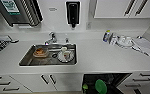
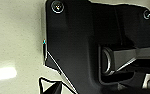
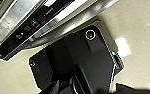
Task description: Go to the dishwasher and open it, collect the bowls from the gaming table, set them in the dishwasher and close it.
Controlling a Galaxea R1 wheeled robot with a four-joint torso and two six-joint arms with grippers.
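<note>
Bench: I am looking down on the long white kitchen bench, which runs across the head view from nine o'clock to three o'clock.

Sink: the rectangular steel sink is sunk into the bench left of centre; in it sit a brownish round dish and a white cup on a plate. These are not my bowls.

Dishwasher: the built-in under-counter dishwasher is at about five o'clock, below the bench edge. It stands open, with a dark inside showing. In the right wrist view I read the silver-grey strip with small lit marks as its door edge and control panel, tilted across the floor.

Bowls: the larger bright lime-green plastic bowl stands on edge inside the dark cavity; the smaller lime-green bowl is just beside it at its nine o'clock, partly cut by the frame.

Clutter: white crockery and a folded cloth lie on the bench at two o'clock, well apart from the dishwasher.

Left pincer: I cannot tell whether it is open or closed; the wrist view gives me the dark plate over pale floor.

Right pincer: I cannot tell either.

Progress: by my reading, the opening, fetching and loading are done, since both bowls sit inside. Closing the door is what is left.
</note>
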